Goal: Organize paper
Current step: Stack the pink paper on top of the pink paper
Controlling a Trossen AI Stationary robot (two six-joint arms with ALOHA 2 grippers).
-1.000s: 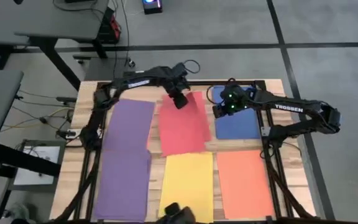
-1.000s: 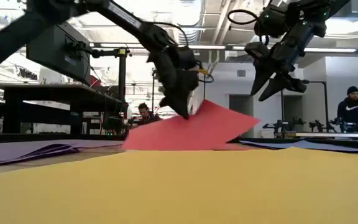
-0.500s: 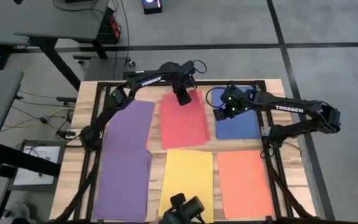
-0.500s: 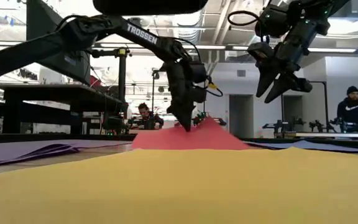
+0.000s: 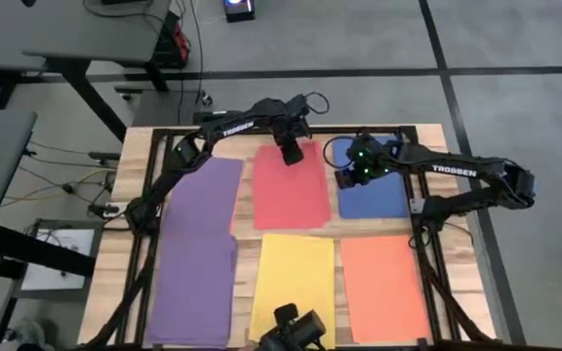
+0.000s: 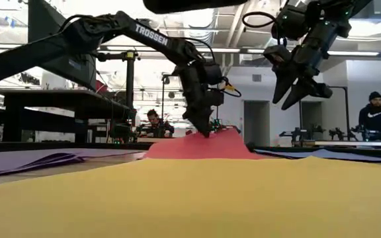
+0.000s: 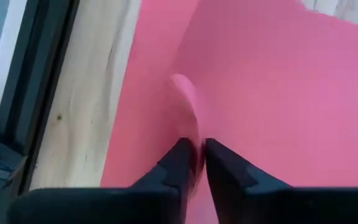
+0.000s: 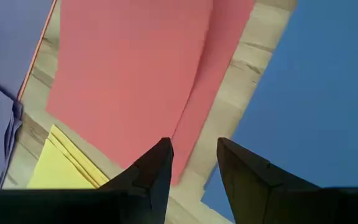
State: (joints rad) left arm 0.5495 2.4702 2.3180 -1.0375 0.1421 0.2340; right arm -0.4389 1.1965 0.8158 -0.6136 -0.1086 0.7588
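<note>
Coloured paper lies in piles on the wooden table: purple [image 5: 201, 229] at the left, red [image 5: 291, 190] in the middle far, blue [image 5: 372, 193] at the far right, yellow [image 5: 294, 283] and orange [image 5: 383, 283] near. My left gripper [image 5: 290, 153] is shut on the top red sheet at its far edge, low over the red pile. My right gripper [image 5: 352, 174] hovers open above the blue pile's left edge, holding nothing. My left gripper pinches a raised fold of the top red sheet [image 7: 190, 127] between its two fingertips, near the sheet's far edge. The fingers come steeply from above. The far end is lifted a little [image 6: 210, 135]; the rest of the sheet lies on the red pile.
The black table frame [image 5: 154, 185] runs along the left and right sides. A dark camera mount [image 5: 296, 331] sits at the near edge. Bare wood shows between the piles. People stand in the room beyond the table.
My left gripper has gone toward the table's far edge and down, dragging the red sheet with it. The sheet, skewed and raised high a second ago, now lies nearly squared over the red pile with only its far end lifted.
</note>
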